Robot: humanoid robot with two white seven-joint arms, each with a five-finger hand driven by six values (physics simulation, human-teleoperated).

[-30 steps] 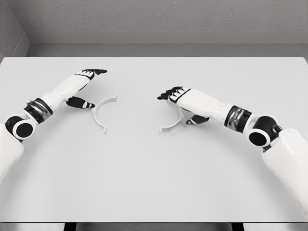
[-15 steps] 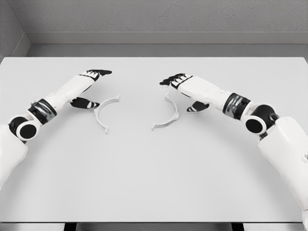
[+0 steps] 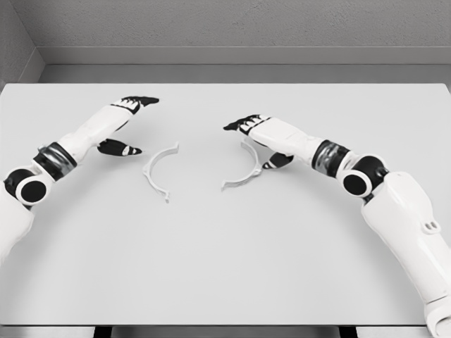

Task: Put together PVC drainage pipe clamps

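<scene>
Both hands, left hand (image 3: 121, 127) and right hand (image 3: 257, 137), spread wide (holding nothing) beside clamp halves (image 3: 159, 171).

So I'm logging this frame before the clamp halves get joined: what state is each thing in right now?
Left white curved PVC clamp half: flat on the table, free, apart from the other half.
Right white curved PVC clamp half: on the table, partly under the right hand.
Left hand: fingers open, holding nothing, beside its half.
Right hand: over its half; grasp unclear.
White table: bearing both halves.
</scene>
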